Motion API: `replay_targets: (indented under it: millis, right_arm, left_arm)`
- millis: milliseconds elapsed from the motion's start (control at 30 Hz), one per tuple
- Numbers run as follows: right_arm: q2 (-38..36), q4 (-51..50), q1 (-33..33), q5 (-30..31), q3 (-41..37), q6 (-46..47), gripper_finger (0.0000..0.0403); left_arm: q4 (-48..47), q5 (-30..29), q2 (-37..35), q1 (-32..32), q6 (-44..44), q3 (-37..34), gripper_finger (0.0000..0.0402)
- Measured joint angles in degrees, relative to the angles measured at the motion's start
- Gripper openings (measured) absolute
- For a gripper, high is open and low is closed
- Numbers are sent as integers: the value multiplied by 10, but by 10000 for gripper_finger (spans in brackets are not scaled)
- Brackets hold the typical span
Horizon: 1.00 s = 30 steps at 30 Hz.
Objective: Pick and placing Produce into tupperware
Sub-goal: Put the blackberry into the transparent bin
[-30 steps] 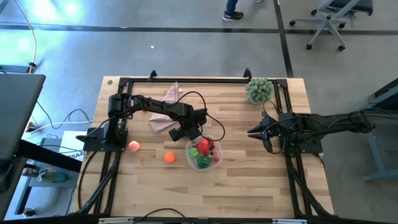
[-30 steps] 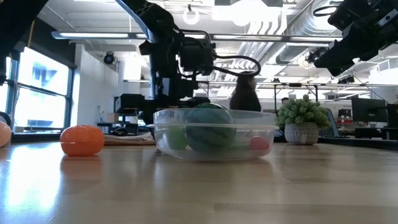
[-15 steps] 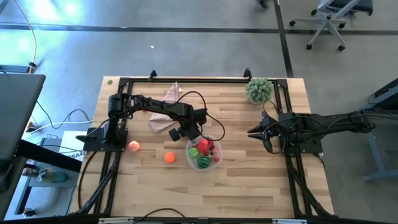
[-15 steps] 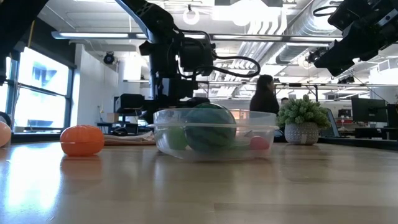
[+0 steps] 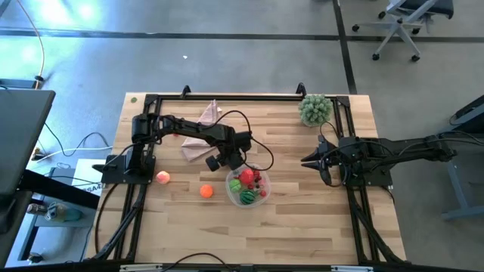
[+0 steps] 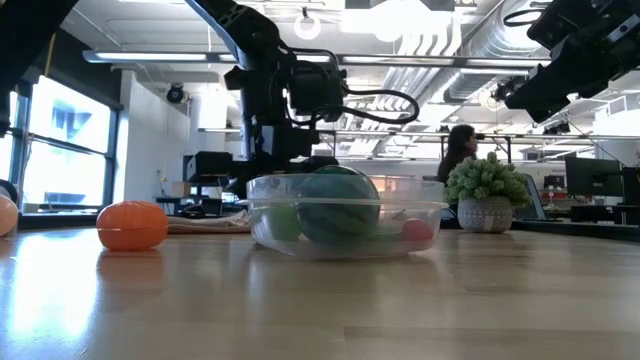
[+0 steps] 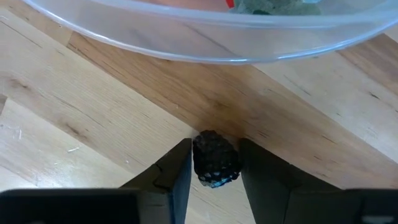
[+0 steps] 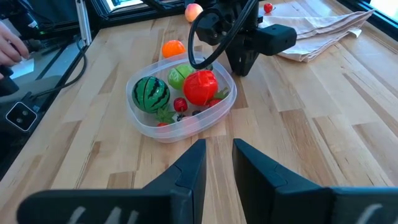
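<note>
A small dark berry (image 7: pixel 216 158) lies on the wooden table just beside the clear tupperware (image 5: pixel 248 187), on its far left side. My left gripper (image 7: pixel 216 167) points down over the berry and is shut on it. The tupperware holds a striped melon (image 8: pixel 151 92), a red apple (image 8: pixel 200 87), a green apple (image 8: pixel 181 76) and small red pieces. An orange (image 5: pixel 206 191) and a pink peach (image 5: pixel 162 177) rest on the table left of it. My right gripper (image 8: pixel 217 155) waits at the table's right side, its fingers a little apart with nothing between them. My left gripper pinches the dark berry's two opposite sides (image 7: pixel 199 160) between its two fingers. The fingers come from above, pointing down. The berry sits between the fingertips with its underside at the tabletop, close to the tupperware's wall (image 7: pixel 217 53).
A folded pink cloth (image 5: pixel 200 136) lies at the far left behind my left arm, with a tiny red berry (image 8: pixel 268 7) near it. A bushy potted plant (image 5: pixel 314 109) stands at the far right corner. Bare wood lies along the table's near edge.
Neither arm nor any fruit has visibly moved. In the low view, a person in the room behind the table has walked toward the right.
</note>
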Motion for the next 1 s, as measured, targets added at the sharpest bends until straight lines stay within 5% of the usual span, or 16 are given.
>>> replay_targets:
  millis: [400,700,1000]
  right_arm:
    - [0,0,0,0,0,0,68]
    - [0,0,0,0,0,0,68]
    - [0,0,0,0,0,0,68]
  left_arm:
    - [-1,-6,-3,0,-69,0,103]
    - [-62,-119,-25,1,-161,38,103]
    - [-133,-77,-25,-21,-229,123,101]
